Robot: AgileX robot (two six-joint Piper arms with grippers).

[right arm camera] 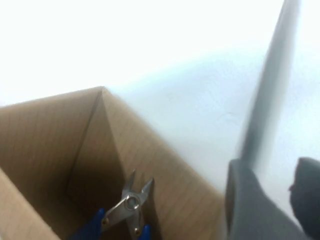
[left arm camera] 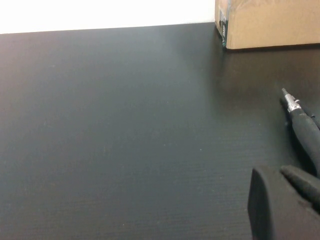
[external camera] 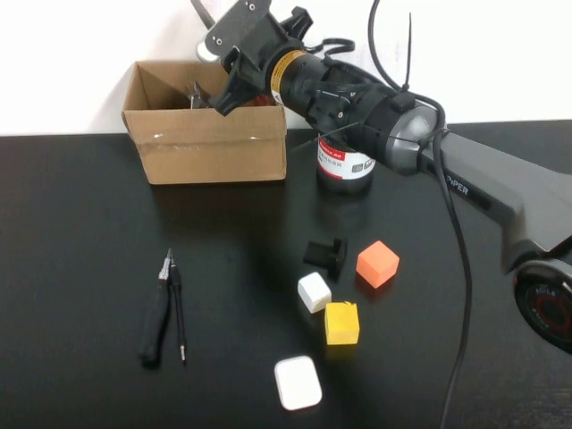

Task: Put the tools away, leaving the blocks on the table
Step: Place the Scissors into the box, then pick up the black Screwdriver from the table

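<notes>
Right gripper (external camera: 223, 94) above the cardboard box's (external camera: 210, 147) open rim, fingers parted and empty (cutters (right arm camera: 127, 210) inside)

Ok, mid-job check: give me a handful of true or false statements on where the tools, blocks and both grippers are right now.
1. The blue-handled cutters lie inside the cardboard box. True.
2. The black-handled pliers are in the box too. False: they lie on the table, beside the thin black driver.
3. The right gripper is above the box opening. True; its fingers stand apart with nothing between them.
4. The orange block is stacked on the yellow block. False: both sit apart on the table, the white block to their left.
5. The left gripper holds the pliers. False: it is shut, well above the table.
</notes>
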